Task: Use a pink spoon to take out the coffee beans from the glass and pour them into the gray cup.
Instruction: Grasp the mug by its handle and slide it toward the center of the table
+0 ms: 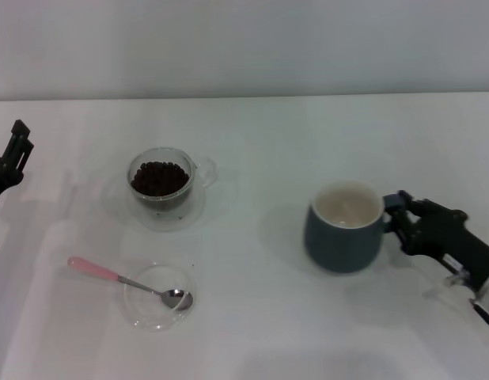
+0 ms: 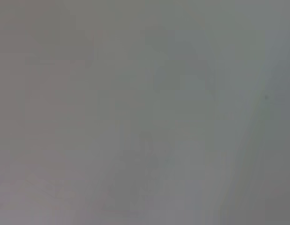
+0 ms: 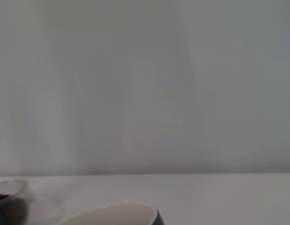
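Observation:
The glass point(image 1: 159, 184) stands at the back left, filled with dark coffee beans point(image 1: 159, 177). The pink spoon point(image 1: 126, 281) lies in front of it, its metal bowl resting in a flat clear dish point(image 1: 142, 309) and its pink handle pointing left. The gray cup point(image 1: 343, 229) stands at the right, empty, with a cream inside. My right gripper point(image 1: 396, 218) is at the cup's right side, shut on its handle, which is hidden. The cup's rim point(image 3: 112, 213) and the glass point(image 3: 9, 201) show in the right wrist view. My left gripper point(image 1: 21, 142) is parked at the far left, open and empty.
The white table point(image 1: 252, 142) runs back to a pale wall. Bare table lies between the glass and the gray cup. The left wrist view shows only a plain grey surface.

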Tool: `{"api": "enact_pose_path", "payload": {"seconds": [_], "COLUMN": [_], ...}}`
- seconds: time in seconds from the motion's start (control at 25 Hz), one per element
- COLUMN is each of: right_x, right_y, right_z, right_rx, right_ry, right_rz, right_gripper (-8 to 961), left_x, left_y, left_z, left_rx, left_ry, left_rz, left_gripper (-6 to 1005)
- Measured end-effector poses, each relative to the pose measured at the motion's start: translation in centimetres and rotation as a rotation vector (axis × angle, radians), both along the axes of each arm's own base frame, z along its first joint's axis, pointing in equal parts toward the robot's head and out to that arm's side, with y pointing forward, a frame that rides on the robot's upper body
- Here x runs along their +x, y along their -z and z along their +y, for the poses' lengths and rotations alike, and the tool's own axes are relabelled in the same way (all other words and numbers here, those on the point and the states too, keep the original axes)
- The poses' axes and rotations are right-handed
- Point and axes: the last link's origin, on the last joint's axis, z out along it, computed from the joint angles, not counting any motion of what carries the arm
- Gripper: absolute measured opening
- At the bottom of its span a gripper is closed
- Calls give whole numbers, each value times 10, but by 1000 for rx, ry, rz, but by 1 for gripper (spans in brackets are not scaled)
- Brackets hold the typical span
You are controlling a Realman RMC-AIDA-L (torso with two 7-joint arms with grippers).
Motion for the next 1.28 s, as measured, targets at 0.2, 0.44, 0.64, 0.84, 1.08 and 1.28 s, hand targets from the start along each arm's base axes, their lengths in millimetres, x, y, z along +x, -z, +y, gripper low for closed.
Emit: {"api": "enact_pose_path", "payload": {"seconds": [0.2, 0.44, 0.64, 0.84, 1.08, 1.28], "right_x": [-16, -22, -20, -19, -15, -10], "right_y": [11, 18, 22, 25, 25, 23], "right_z": [9, 16, 15, 9, 3, -7], "right_rx": [-57, -100, -138, -166, -191, -185], "right_ry": [-71, -83, -78, -78, -50, -42], "right_rz": [-17, -39, -50, -36, -7, 14], "right_gripper": [203, 200, 196, 203, 299, 513], "left_x": [-2, -4, -4, -4, -6, -8], "left_y": [0, 1, 1, 1, 1, 1], "left_z": [-2, -5, -6, -7, -9, -12], "left_rx": [-1, -1, -1, -5, -6, -6], "left_ry": [-7, -11, -11, -9, -12, -20], "left_rz": [0, -6, -16, -17, -18, -22], "left_gripper": [694, 693, 693, 694, 694, 693]}}
